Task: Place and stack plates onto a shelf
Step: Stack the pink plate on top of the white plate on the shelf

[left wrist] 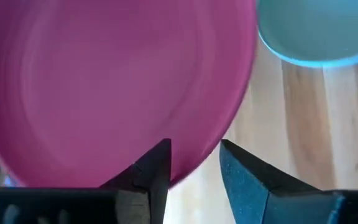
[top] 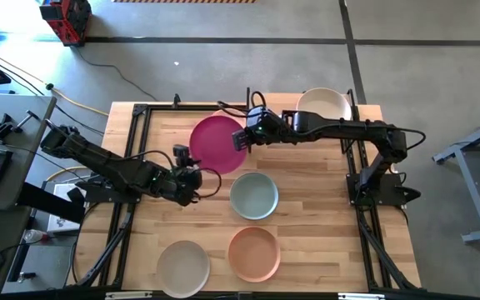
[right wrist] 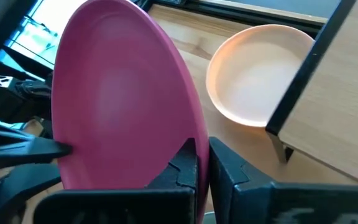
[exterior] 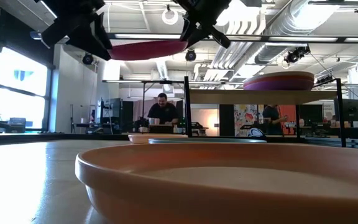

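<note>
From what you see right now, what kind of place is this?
Probably a robotics lab or workshop: exposed ceiling ducts, a concrete floor with tape lines, and people at workbenches behind the wooden table holding both arms.

Two dark jointed arms with black cabling.

Grey concrete floor (top: 223,58), bright windows (exterior: 17,93), ceiling ducts (exterior: 272,25)

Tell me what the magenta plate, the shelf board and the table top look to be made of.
Magenta plate: probably matte plastic or glazed ceramic; the surface is even and dull, with only soft reflections. I cannot tell which.
Shelf board: pale wood or wood laminate with faint grain, on a thin black post that looks like metal.
Table top: light wood, apparently butcher-block; joined strips show.
</note>
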Robot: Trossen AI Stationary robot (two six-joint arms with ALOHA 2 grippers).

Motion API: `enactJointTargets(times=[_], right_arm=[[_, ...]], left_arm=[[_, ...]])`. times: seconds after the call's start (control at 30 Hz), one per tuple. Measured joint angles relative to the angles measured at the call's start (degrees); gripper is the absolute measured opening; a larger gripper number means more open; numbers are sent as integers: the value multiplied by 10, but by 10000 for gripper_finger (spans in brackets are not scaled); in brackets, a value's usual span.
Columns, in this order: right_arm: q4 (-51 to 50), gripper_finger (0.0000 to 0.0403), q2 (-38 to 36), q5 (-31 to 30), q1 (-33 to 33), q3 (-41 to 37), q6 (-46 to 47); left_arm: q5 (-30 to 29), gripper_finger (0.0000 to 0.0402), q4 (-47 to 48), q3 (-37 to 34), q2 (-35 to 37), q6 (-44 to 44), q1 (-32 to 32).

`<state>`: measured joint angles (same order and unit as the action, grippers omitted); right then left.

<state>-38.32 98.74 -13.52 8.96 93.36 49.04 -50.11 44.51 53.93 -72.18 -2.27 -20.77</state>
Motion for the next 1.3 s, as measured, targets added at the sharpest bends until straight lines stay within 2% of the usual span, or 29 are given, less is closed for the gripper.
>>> enactJointTargets(times=[0.13, 0.27, 0.4, 0.57, 0.7, 0.83, 1.03, 1.3], right_arm=[[-24, 1, -7, -15, 6, 0, -1], [-63, 0, -36, -35, 18, 0, 0], [-109, 0, -74, -48, 31, 0, -6], [-162, 0, -126, -50, 51, 0, -29], [-195, 0, -169, -48, 71, 0, -30], [-235, 0, -205, -20, 101, 0, -45], [-289, 0, -254, 1, 149, -13, -60], [-261, 0, -366, 27, 206, -143, -28]], left_arm=[[7, 130, 2, 0, 0, 99, -6], [46, 131, 13, 5, 0, 179, -8], [64, 131, 14, 19, 0, 202, -6], [27, 131, 13, 46, 0, 197, 11], [-12, 131, 13, 62, 0, 144, 38], [-48, 131, 14, 78, 0, 91, 77], [-62, 131, 14, 107, 0, 32, 151], [-61, 131, 6, 143, 0, -83, 245]])
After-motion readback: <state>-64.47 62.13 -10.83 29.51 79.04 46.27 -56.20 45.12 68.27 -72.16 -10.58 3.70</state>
